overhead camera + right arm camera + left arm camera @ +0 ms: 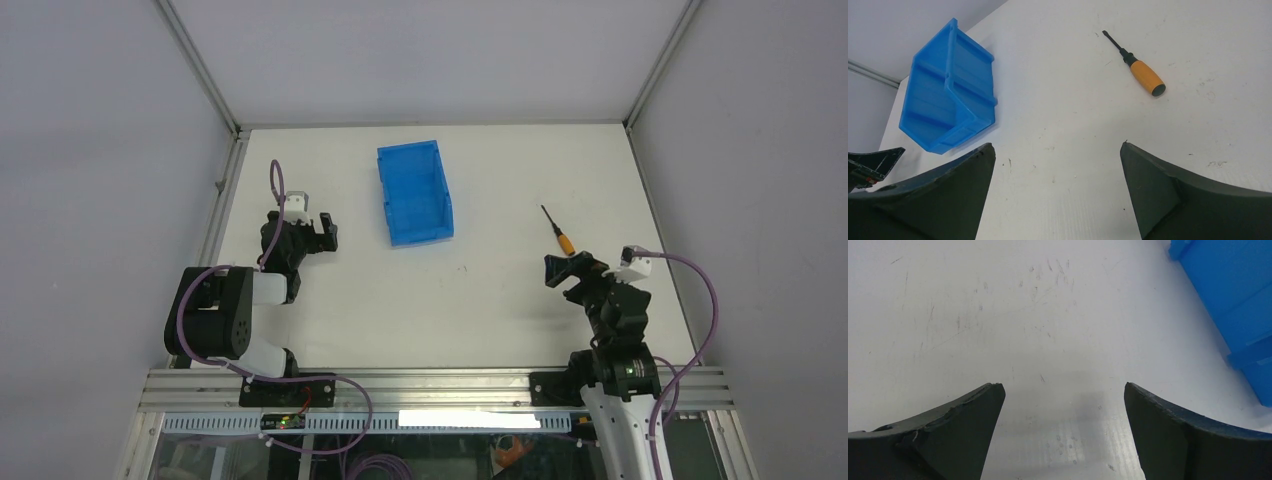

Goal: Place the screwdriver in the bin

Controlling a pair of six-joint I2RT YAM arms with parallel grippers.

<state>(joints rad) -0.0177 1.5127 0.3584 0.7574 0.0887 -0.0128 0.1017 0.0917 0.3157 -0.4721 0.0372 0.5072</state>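
Note:
The screwdriver point(558, 231), with a short orange handle and thin black shaft, lies flat on the white table at the right; it also shows in the right wrist view point(1138, 66), shaft pointing away. The blue bin point(414, 191) stands empty at the table's middle back, also in the right wrist view point(950, 90) and at the edge of the left wrist view point(1235, 300). My right gripper point(571, 270) is open and empty, just near of the screwdriver's handle point(1057, 150). My left gripper point(322, 232) is open and empty over bare table, left of the bin point(1063, 390).
The white table point(480, 300) is walled by grey panels with metal frame posts point(205, 75) at the back corners. An aluminium rail point(440, 385) runs along the near edge, where the arm bases sit.

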